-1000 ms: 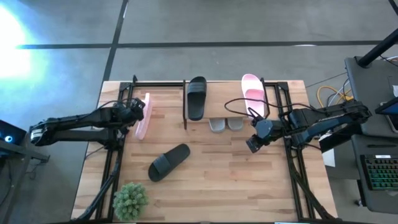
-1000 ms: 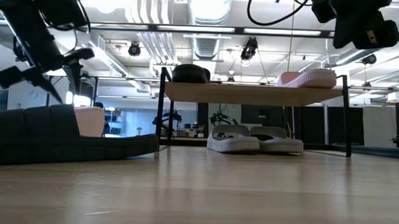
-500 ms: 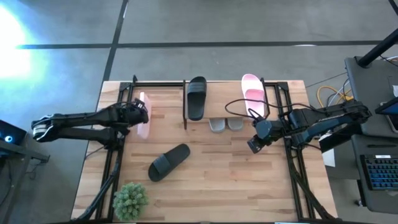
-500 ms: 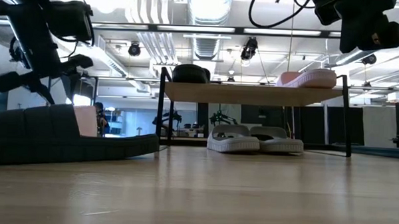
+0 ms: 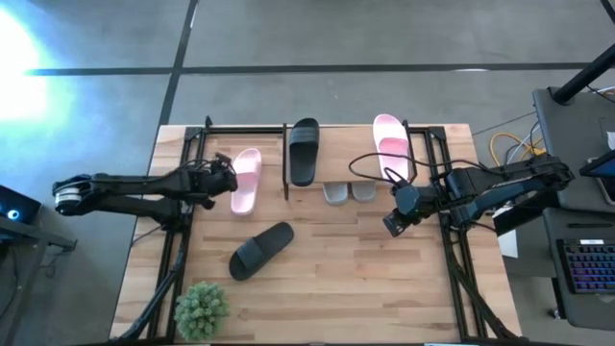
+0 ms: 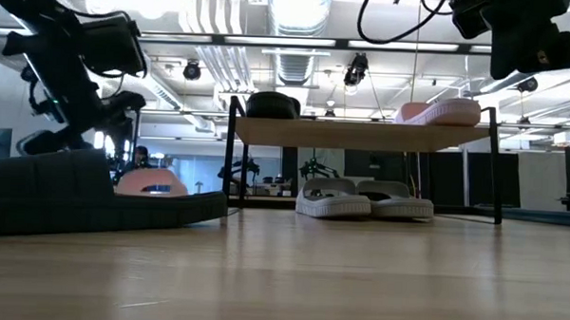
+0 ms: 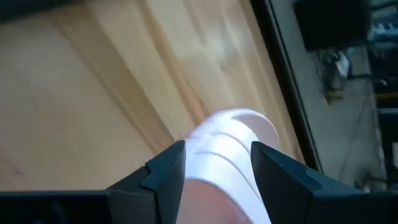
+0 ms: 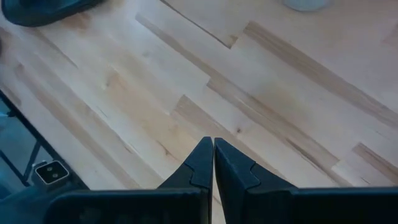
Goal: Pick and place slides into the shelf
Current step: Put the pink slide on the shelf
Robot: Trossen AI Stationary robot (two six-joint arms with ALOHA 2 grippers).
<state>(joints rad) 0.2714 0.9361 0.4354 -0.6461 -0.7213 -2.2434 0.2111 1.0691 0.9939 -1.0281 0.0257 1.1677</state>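
Pink slide (image 5: 246, 180) near part-open left claw (image 5: 227, 179), right claw (image 5: 391, 226) clenched empty.

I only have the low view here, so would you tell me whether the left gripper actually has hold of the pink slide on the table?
Observer: No, the left wrist view shows the left gripper with its fingers part open near the pink slide, not gripping it.
Operator: Thank you. Is that slide lying flat?
Observer: From above, the pink slide lies with its strap up on the table, left of the shelf.
Operator: And where is the second black slide?
Observer: The black slide lies loose on the table, nearer the front, beside a small green plant.
Operator: What about the right gripper?
Observer: The right gripper is shut and empty, over bare wood.
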